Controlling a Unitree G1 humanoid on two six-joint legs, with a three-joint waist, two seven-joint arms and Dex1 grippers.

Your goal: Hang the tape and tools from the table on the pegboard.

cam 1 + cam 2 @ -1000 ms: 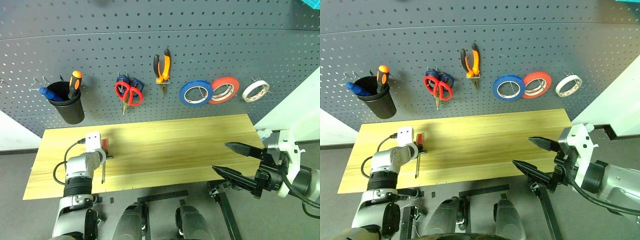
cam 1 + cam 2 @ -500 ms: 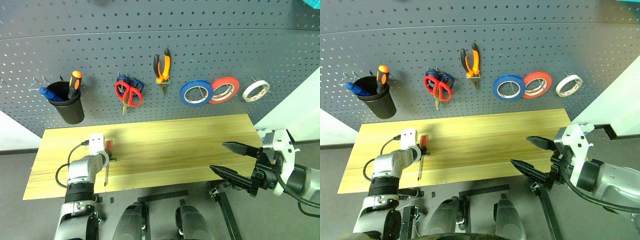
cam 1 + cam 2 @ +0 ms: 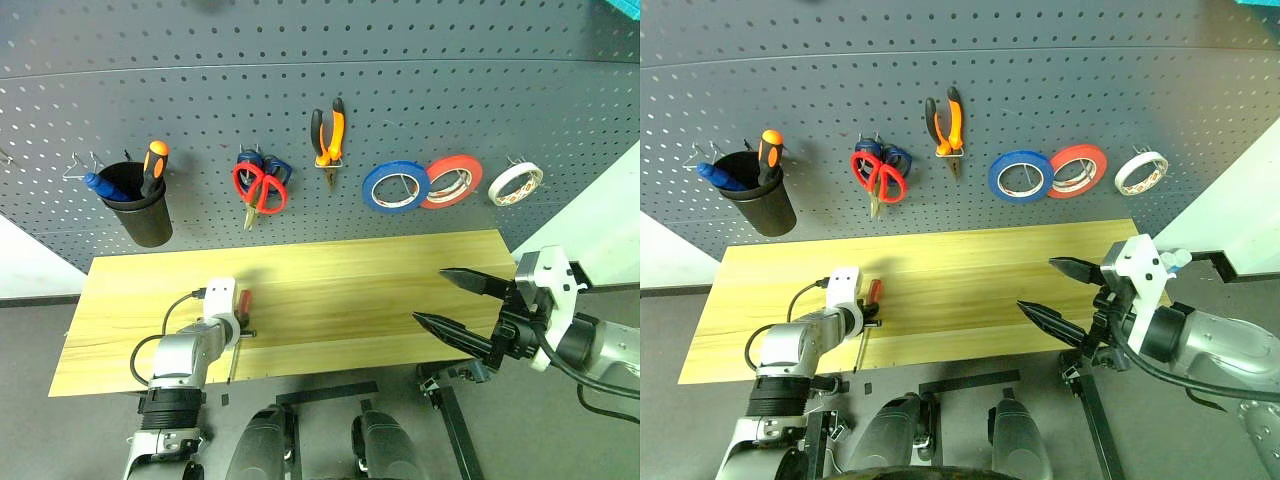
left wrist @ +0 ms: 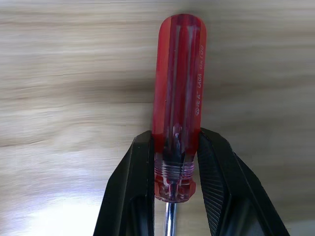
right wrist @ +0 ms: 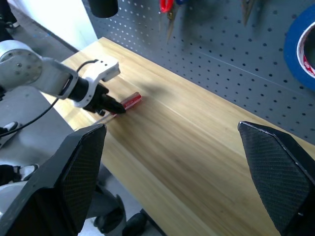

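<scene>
The left gripper (image 4: 172,191) was clamped on the screwdriver (image 4: 178,88). Its two fingers (image 4: 135,182) pinched the red handle right at the collar, with most of the handle ahead of the fingertips and the thin shaft running back between them towards the wrist. The tool lay low over the table (image 3: 350,290), near its front edge; whether it touched the wood could not be told.

The right gripper (image 3: 460,305) hung off the table's right end with its fingers (image 5: 275,172) spread wide and nothing between them.

On the pegboard (image 3: 400,100) the tape (image 3: 516,184), scissors (image 3: 259,190) and pliers (image 3: 328,140) already hung, so the screwdriver looked like the last piece to place.

The grip was the likely weak point. The handle was smooth and rounded, and it was held by a narrow band at one end, so it could pivot or slide between the pads as the arm swung up. The shaft, trailing behind the fingers, could catch on the table edge. At the board, the cup (image 3: 140,210) already held two screwdrivers, and a tilted tool could strike its rim and drop.
</scene>
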